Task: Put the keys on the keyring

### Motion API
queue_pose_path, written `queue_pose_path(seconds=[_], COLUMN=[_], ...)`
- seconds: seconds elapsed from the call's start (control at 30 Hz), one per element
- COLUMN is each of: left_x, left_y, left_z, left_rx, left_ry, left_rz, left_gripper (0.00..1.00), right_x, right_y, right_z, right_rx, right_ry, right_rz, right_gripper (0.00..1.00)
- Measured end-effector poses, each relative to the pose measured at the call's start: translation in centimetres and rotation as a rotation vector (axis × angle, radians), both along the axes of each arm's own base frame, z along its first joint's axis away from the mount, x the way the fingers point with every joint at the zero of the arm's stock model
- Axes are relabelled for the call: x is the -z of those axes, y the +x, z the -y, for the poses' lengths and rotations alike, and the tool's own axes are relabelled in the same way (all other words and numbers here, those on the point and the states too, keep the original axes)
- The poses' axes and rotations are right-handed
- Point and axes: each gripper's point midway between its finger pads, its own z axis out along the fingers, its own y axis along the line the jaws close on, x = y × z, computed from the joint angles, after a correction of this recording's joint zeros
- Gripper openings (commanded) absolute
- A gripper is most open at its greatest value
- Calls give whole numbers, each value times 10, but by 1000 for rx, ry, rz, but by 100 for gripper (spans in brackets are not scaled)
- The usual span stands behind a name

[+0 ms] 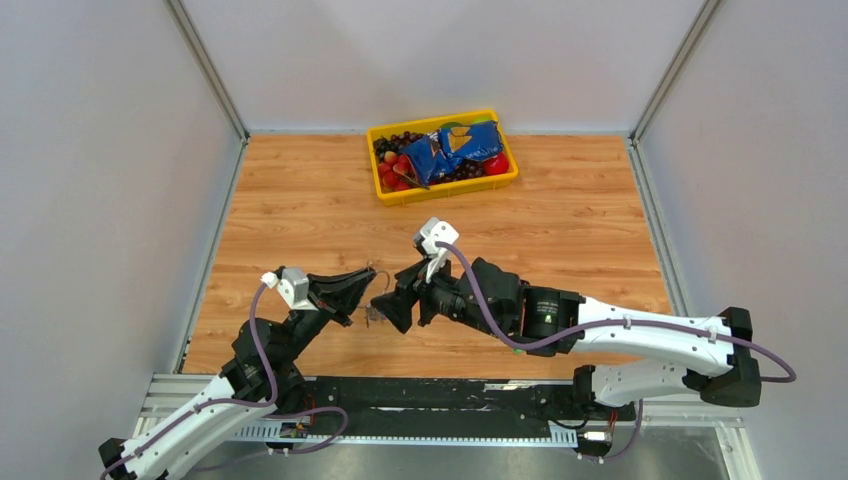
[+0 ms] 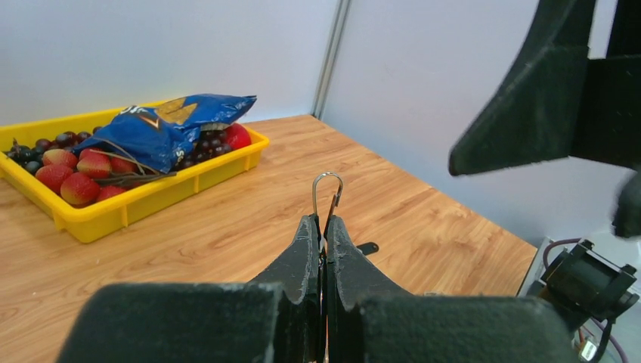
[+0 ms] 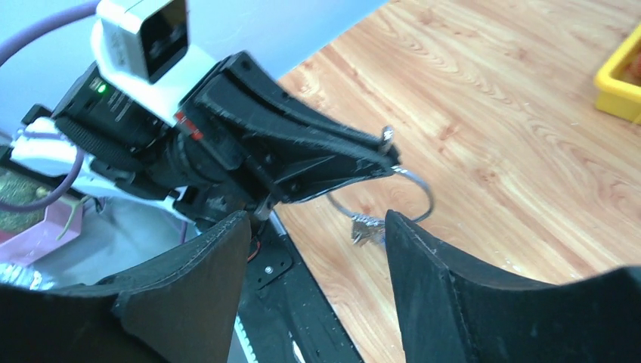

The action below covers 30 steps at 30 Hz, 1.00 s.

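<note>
Grip first: the left pincer [image 2: 323, 224] is pressed together on the keyring [image 2: 326, 187], whose thin wire loop pokes out just past its tips. In the right wrist view the rest of the ring curves away below those tips, and a small silvery cluster [image 3: 366, 228] dangles from it above the table [image 1: 300, 200]. Just right of the ring, the right pincer [image 3: 315, 221] stands wide apart with nothing in it, its two fingers flanking the cluster.

The wire looks pinched at one narrow spot only. A nudge from the right pincer as it comes in could twist the ring in that hold or pull it free. If the ring's split lies inside the pinch, no key could be threaded on without regripping.

The keys show only as the small silvery cluster, and the green-tagged one cannot be picked out. Tag colours on the cluster are too small to read, and the ring's split cannot be made out. A dark piece [image 2: 368, 247] on the table just beyond the left tips cannot be identified.
</note>
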Motion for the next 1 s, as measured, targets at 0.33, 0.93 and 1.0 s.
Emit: queue_pose_path(seconds=[0.33,0.93,1.0], left_x=[10,10,10], left_y=[-6,-14,-14], left_z=[14,24,24], left_rx=[70,137,140], left_ry=[64,103,104], left_rz=[7,29,30], left_gripper=[0,0,0], right_x=[-14,35,36], right_y=[62,48,48], right_z=[10,-8,-8], right_rx=[108,-25,-24], right_ry=[-6,-195,-199], right_rz=[-47,-200,-202], right_gripper=[48,33,32])
